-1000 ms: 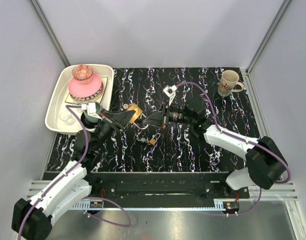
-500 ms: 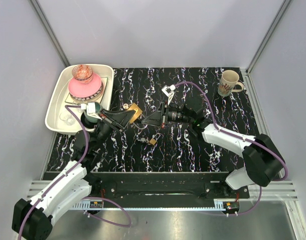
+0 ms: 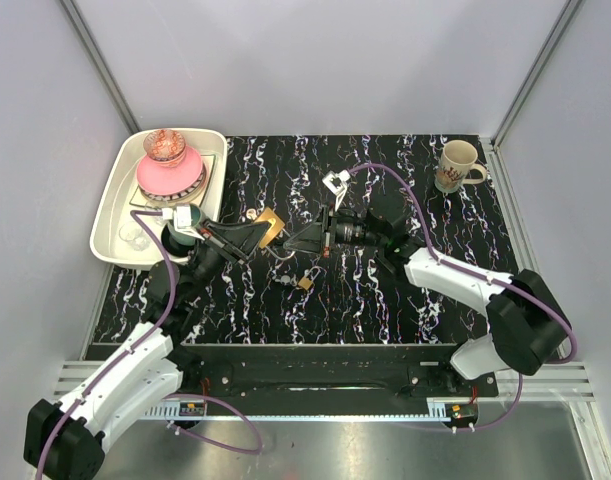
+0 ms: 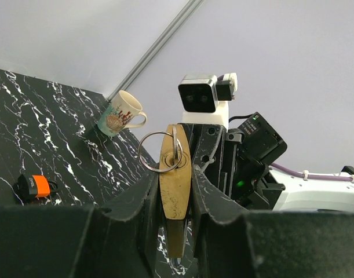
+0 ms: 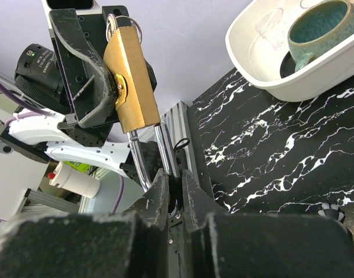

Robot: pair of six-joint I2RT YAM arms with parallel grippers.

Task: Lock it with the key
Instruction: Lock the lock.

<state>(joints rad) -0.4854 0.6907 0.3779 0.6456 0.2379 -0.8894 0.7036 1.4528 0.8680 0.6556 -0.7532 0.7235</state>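
My left gripper (image 3: 263, 228) is shut on a brass padlock (image 3: 272, 220) and holds it above the table; in the left wrist view the padlock (image 4: 175, 174) sits edge-on between the jaws of the left gripper (image 4: 175, 194). A metal key ring (image 4: 159, 152) hangs at its keyhole end. My right gripper (image 3: 297, 240) meets it from the right. In the right wrist view the padlock (image 5: 130, 81) shows, and the right gripper (image 5: 175, 182) is shut on one leg of its steel shackle (image 5: 164, 147). A small black and orange thing (image 4: 36, 185) lies on the table.
A small brass-coloured thing with a ring (image 3: 303, 281) lies on the black marbled table in front of the grippers. A white tray (image 3: 110, 215) with a pink bowl (image 3: 170, 175) and a cup stands at the back left. A mug (image 3: 455, 165) stands at the back right.
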